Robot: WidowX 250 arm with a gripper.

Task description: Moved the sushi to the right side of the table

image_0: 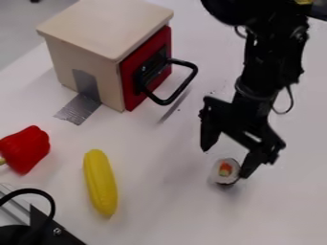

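The sushi [225, 171] is white with an orange patch, the pepper [26, 149] red, the long toy [100, 183] yellow.

arm [271, 64] hangs down, pincer [226, 159] spread apart

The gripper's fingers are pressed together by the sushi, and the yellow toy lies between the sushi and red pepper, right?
Not quite: the camera view shows the fingers of the gripper spread apart beside the sushi. The yellow toy does lie between the sushi and red pepper.
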